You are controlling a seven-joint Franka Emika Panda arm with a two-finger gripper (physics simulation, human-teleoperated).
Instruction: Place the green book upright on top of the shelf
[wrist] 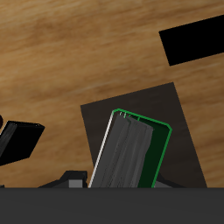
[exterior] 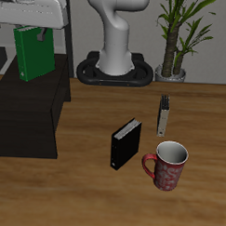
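Note:
The green book [exterior: 34, 54] hangs upright, slightly tilted, with my gripper [exterior: 32, 31] shut on its upper edge. It is over the flat top of the large dark shelf [exterior: 26, 116], its lower edge close to that top; I cannot tell whether they touch. In the wrist view the green book [wrist: 131, 156] shows from above, its green cover and pale page edge reaching away from the gripper, with a dark flat surface [wrist: 179, 109] beneath it and wooden table around.
A black book [exterior: 126, 143] stands upright mid-table. A thin grey-brown book [exterior: 163, 115] stands farther back, and a red patterned mug [exterior: 167, 166] sits nearer the front edge. The robot base [exterior: 115, 64] and a potted plant [exterior: 179, 39] are at the back.

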